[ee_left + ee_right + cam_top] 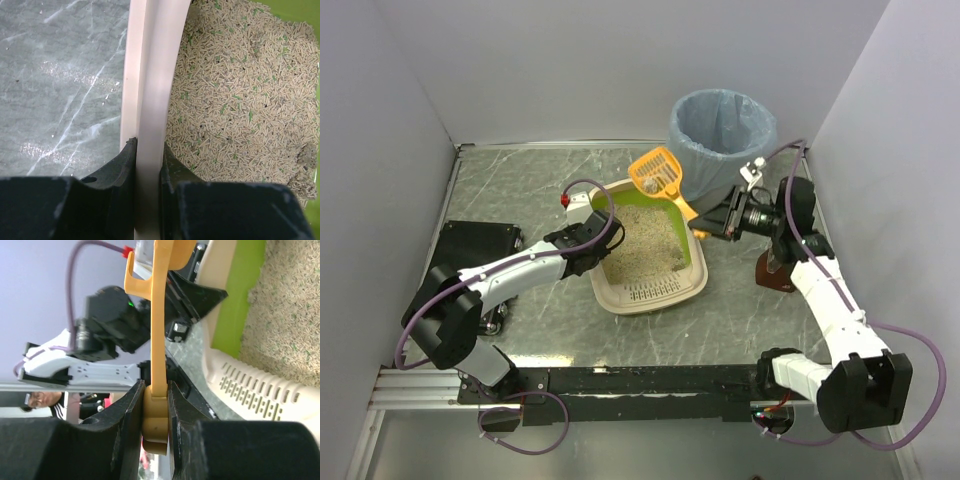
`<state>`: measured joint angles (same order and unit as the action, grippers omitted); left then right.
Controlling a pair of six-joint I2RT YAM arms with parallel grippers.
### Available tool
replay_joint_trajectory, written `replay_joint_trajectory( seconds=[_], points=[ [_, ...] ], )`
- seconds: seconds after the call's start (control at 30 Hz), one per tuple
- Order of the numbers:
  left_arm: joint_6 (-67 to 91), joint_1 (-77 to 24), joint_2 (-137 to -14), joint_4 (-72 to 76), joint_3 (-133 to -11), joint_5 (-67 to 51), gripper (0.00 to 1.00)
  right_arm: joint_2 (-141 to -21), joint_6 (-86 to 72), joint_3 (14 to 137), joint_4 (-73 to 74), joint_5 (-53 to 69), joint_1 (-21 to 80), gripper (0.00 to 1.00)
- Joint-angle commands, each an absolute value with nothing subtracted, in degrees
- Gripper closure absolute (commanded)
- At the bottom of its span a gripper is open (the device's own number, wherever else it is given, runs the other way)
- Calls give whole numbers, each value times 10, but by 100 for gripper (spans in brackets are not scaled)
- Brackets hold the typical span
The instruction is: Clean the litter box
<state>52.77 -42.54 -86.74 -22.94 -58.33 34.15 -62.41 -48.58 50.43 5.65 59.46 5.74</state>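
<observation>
Cream litter box (150, 75) in left tool (148, 146)

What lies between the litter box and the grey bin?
The orange scoop, its handle pinched in the right end effector, sits between the litter box and the grey bin. This shows in the top view.

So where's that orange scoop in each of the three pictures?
Top external: orange scoop at the litter box's far end, beside the bin.
Left wrist: not in it.
Right wrist: upright at centre, clamped in the right gripper.
Shared landmark: the litter box's cream rim.
</observation>
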Motion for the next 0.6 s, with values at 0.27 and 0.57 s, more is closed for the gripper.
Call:
replay_joint_trajectory(
  seconds=[0.27, 0.57],
  points=[
    [577, -421, -838, -80, -624, 295, 99, -723, -535, 734, 125, 617, -39, 100],
    [577, -418, -829, -76, -621, 294, 99, -826, -431, 902, 320, 518, -120, 100]
  ],
)
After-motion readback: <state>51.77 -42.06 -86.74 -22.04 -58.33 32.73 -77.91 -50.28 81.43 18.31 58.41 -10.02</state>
